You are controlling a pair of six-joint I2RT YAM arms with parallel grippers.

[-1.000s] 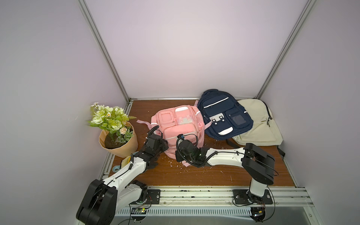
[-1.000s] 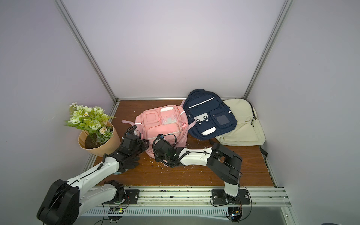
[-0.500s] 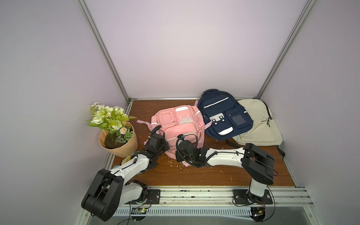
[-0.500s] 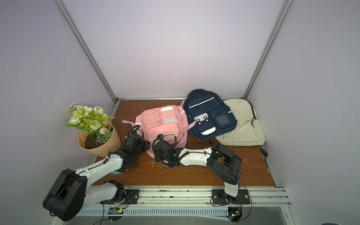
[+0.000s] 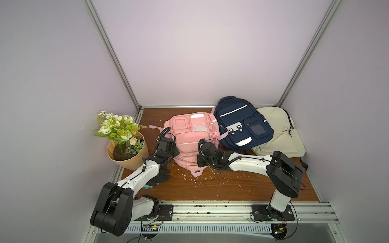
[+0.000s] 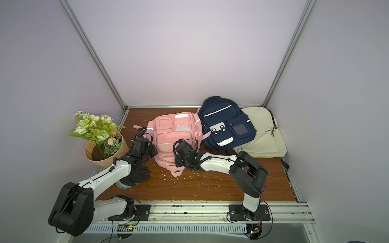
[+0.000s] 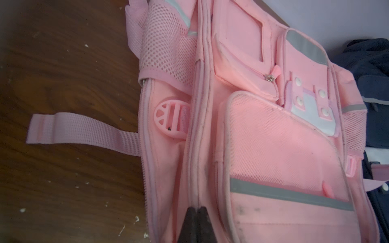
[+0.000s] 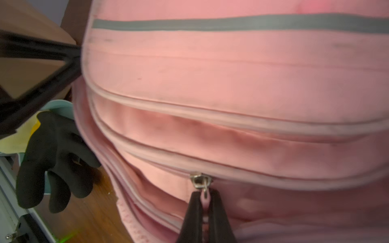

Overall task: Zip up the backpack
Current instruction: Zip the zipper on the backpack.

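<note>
closing since a second ago, the left tool (image 7: 197,209) pinched the pink backpack (image 5: 189,145) while the right tool (image 8: 205,193) gripped its zipper pull (image 8: 202,186)

Wooden table (image 5: 210,189): pink backpack (image 5: 189,136), navy backpack (image 5: 242,124), flowerpot (image 5: 130,161), glove (image 5: 162,178)

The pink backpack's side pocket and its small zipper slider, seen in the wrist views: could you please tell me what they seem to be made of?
Pink side pocket: open-weave mesh fabric with a matte finish; rows of small holes show all across it.
Small zipper slider: probably metal, silvery and glossy; it catches bright highlights, though the blur leaves plated plastic possible.
</note>
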